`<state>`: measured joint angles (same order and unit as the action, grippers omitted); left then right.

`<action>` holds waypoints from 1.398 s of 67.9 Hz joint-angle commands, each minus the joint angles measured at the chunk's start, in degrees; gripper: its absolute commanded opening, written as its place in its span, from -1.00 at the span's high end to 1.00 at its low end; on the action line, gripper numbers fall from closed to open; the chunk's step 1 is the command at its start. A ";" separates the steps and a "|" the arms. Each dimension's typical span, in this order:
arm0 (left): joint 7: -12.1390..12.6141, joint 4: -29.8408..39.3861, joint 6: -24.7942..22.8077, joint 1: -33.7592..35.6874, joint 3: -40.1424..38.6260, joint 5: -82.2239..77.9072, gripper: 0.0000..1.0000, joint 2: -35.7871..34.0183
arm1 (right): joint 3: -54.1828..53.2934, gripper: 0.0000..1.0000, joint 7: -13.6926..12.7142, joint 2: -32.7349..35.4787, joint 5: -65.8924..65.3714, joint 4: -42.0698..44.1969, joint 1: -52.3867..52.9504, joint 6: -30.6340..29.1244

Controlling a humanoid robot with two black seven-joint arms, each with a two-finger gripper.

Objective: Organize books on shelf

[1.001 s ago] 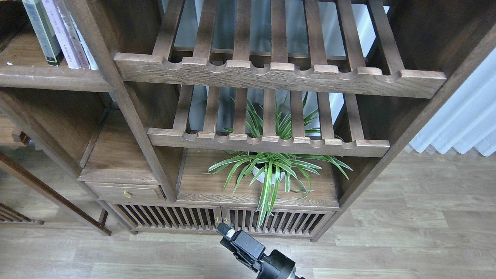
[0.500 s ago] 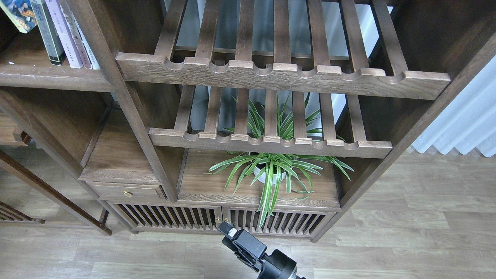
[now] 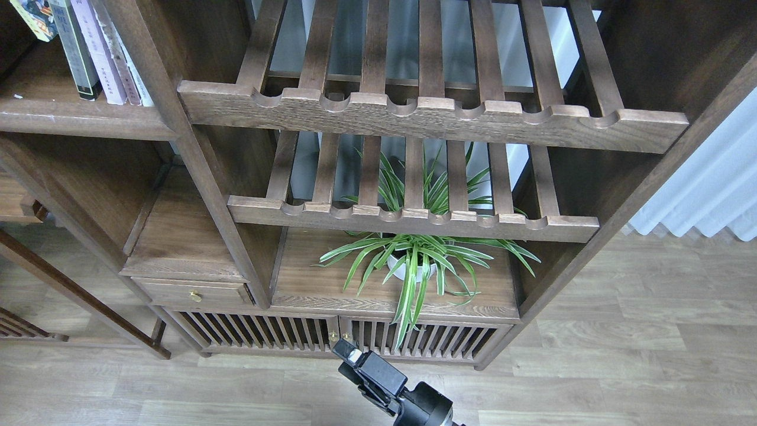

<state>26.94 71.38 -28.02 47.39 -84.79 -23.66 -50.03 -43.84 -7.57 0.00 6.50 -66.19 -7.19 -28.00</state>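
Several books stand upright at the right end of the solid dark-brown shelf (image 3: 71, 115) at the top left: a grey-green one with a black foot (image 3: 74, 50), a pale lavender one (image 3: 100, 56) and thin pale ones (image 3: 127, 68). A colourful book (image 3: 32, 16) leans in at the top left corner, cut off by the frame edge; what holds it is out of view. One black arm comes up from the bottom edge, and its gripper (image 3: 350, 354) is low in front of the cabinet doors, far from the books. Its fingers cannot be told apart. My left gripper is not in view.
Two slatted racks with notched front rails (image 3: 432, 118) (image 3: 414, 222) fill the middle bay. A spider plant in a white pot (image 3: 414, 263) stands on the board below them. A small drawer (image 3: 195, 293) and slatted cabinet doors (image 3: 331, 337) are beneath. A white curtain (image 3: 709, 189) hangs at the right.
The colourful book came into view at the top left corner, then shifted slightly up and right. The view rose a little. The arm at the bottom has barely moved.
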 commanded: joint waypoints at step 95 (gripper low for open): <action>0.48 -6.96 0.02 11.67 9.11 -6.75 0.89 4.06 | -0.10 -0.99 0.10 0.00 0.36 -0.17 -0.01 0.00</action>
<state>27.35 65.57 -27.98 57.74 -76.78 -30.29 -48.05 -43.85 -7.50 0.00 6.80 -66.37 -7.21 -28.00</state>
